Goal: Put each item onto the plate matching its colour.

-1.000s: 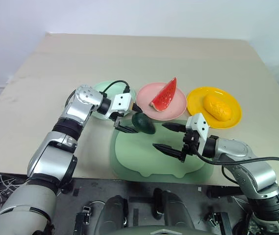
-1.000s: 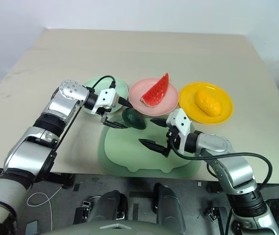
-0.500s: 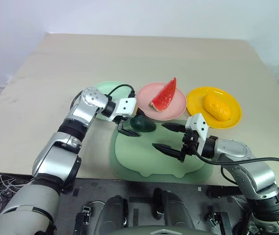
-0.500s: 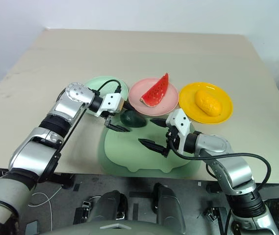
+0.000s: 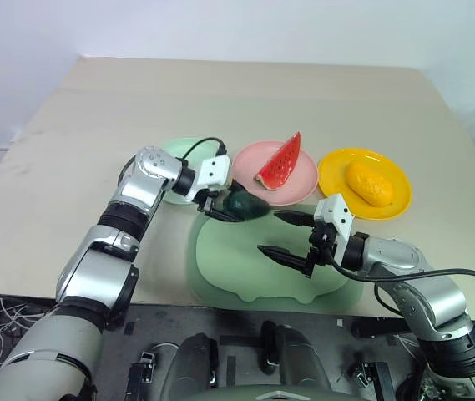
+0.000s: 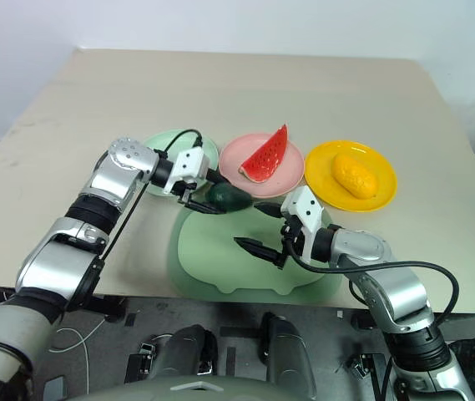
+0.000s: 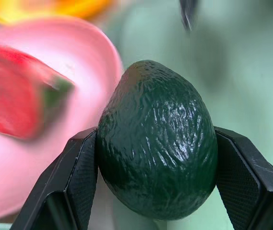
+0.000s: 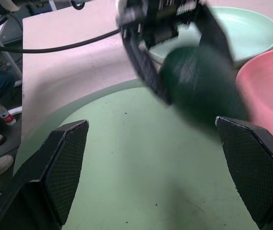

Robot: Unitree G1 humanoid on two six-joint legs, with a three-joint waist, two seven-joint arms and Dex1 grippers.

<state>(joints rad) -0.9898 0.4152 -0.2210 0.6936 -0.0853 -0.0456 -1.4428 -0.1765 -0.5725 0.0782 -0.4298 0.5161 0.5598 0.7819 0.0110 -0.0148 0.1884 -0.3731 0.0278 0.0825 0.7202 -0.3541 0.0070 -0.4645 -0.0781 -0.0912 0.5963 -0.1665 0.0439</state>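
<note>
- Fingers of our left gripper (image 7: 155,158) pinch the dark green avocado (image 7: 158,143) from both sides, over the far edge of the large green tray (image 5: 245,276), between the mint plate (image 5: 179,154) and the pink plate (image 5: 300,180)
- Our right gripper (image 5: 287,236) has its fingers spread wide with nothing between them, above the tray
- We see the watermelon wedge (image 5: 279,161) on the pink plate and the mango (image 5: 369,184) on the yellow plate (image 5: 391,209), all on the table (image 5: 245,92)
</note>
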